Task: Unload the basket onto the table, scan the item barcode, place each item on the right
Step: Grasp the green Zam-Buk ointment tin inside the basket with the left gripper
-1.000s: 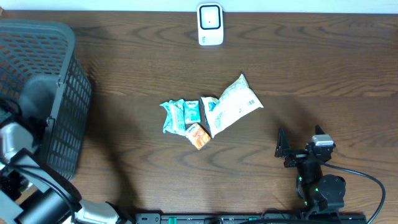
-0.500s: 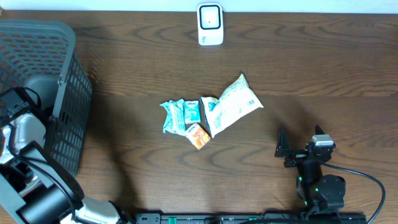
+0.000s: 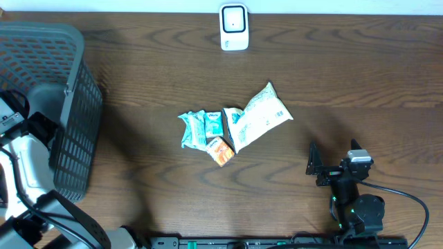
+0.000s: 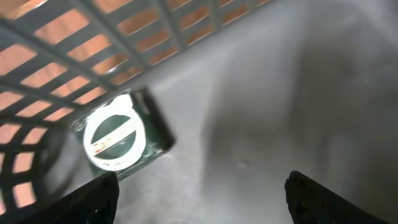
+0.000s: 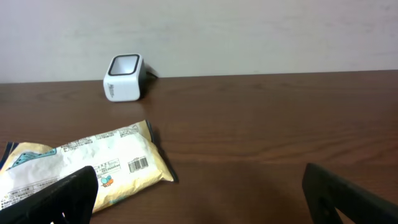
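Near edge: right hand point(image 5: 202, 202) is parked low over the surface point(image 3: 360, 83), fingers spread wide, nothing between them.

Left side: left hand point(image 4: 202, 199) hangs inside the grey mesh basket point(image 3: 73, 124), fingers spread and holding nothing. Its wrist view shows the basket floor with one dark green pack point(image 4: 121, 140) lying flat against the mesh wall, a round white disc on top. The view is blurred and I see nothing else in the basket.

Mid-surface: a loose cluster well apart from both hands, made up of two teal packets point(image 3: 194, 130), a small orange packet point(image 3: 220, 151) and a larger white-and-green snack bag point(image 3: 257, 116). The bag's barcode point(image 5: 138, 164) faces up in the right wrist view.

Far edge: white scanner point(image 3: 234, 28) stands alone, with no item in front of its window.

Progress, my judgement: early or between cycles. The basket pack may be finished, but I cannot confirm that. The surface items remain to be picked, shown to the scanner and binned. No scan is under way now.
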Robot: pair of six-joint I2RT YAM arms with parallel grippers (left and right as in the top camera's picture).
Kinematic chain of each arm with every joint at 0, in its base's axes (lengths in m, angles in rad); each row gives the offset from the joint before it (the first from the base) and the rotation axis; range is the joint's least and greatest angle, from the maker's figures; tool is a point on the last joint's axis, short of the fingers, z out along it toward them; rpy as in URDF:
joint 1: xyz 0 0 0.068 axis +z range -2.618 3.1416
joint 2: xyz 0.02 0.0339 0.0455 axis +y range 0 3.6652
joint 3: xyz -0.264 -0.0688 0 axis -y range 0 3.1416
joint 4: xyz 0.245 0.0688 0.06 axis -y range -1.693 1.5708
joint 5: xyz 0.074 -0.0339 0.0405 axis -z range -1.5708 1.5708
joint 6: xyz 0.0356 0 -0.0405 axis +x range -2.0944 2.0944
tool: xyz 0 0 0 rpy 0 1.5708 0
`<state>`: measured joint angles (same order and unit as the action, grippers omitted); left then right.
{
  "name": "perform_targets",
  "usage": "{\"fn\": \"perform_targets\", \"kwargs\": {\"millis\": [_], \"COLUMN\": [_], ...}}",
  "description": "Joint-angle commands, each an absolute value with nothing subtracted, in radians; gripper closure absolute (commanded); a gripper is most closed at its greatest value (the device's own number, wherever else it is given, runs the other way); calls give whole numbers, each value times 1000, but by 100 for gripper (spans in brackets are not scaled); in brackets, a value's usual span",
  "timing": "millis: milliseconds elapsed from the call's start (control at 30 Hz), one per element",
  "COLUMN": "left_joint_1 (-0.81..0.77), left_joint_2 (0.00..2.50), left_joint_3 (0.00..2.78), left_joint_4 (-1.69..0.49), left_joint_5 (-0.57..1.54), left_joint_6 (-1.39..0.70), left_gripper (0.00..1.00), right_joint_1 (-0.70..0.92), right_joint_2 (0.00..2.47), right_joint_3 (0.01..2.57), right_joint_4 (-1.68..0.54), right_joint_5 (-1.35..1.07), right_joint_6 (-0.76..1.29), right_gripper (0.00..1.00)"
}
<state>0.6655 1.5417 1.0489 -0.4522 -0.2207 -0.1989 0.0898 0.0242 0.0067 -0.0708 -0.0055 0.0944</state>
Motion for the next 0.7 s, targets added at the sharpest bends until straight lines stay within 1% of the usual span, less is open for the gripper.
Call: {"fn": "perform_targets", "kwargs": {"millis": [0,100,200,367,667], "left_joint_1": [713,758,805,842,842], "left_joint_2": [1599,1631,1665,1710,1745], "left_joint_3": [1048,1048,1047,1047,1047], "left_joint_4": [-484,-485,-488,-469,-432], "left_joint_5": [-327,-327,-326,-325,-301], "left_joint_6": [-405,-508,-557,-559,-558], "left_gripper": [16,15,15,14,14], "right_joint_1": [86,86,86,86,86], "right_joint_2": [20,20,20,20,20], "right_joint_3": [6,6,6,6,6], "right_joint_4": [-75,-75,-75,-75,-75], "right_joint_5": [-10,-10,-10,-10,-10], "right_joint_6": [88,88,88,88,88], "right_gripper": [1,1,1,1,1]}}
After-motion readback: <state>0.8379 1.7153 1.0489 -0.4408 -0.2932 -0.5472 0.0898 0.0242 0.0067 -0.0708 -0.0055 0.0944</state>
